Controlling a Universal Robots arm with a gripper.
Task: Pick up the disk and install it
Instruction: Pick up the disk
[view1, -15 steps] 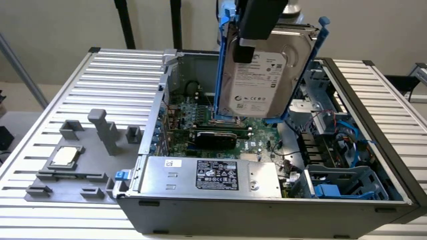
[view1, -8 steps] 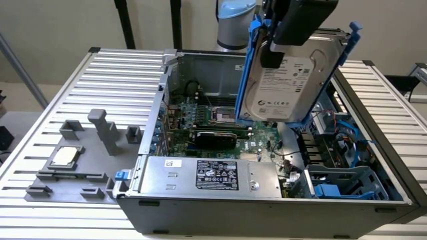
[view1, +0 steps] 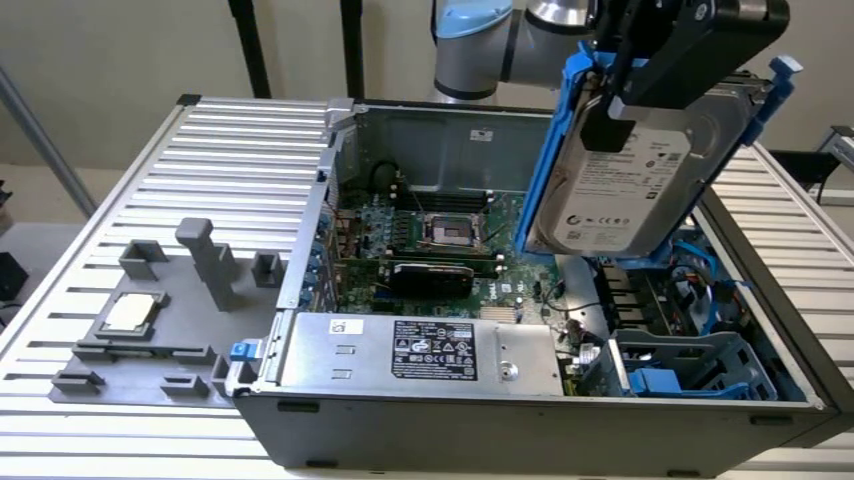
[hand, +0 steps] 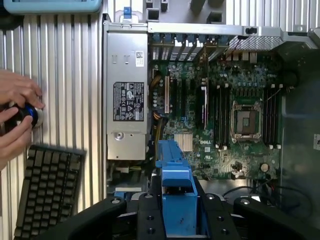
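Observation:
The disk (view1: 634, 190), a silver-grey drive with a white label in blue plastic rails, hangs tilted on edge above the right side of the open computer case (view1: 400, 420). My gripper (view1: 625, 108) is shut on its upper edge, with the black body above it. In the wrist view the disk's blue rail (hand: 175, 170) sticks out between the black fingers (hand: 150, 220) of my gripper (hand: 177, 222). Below it lies the motherboard (hand: 225, 115). The disk touches nothing but the gripper.
The case holds a power supply (view1: 414, 350), a CPU socket (view1: 447, 232) and a drive cage (view1: 694, 365) with another blue-fronted carrier (view1: 661, 382). A grey fixture (view1: 147, 350) with a CPU chip (view1: 134, 312) lies at the exterior view's left. A person's hands (hand: 15, 120) and a keyboard (hand: 47, 192) sit beside the case.

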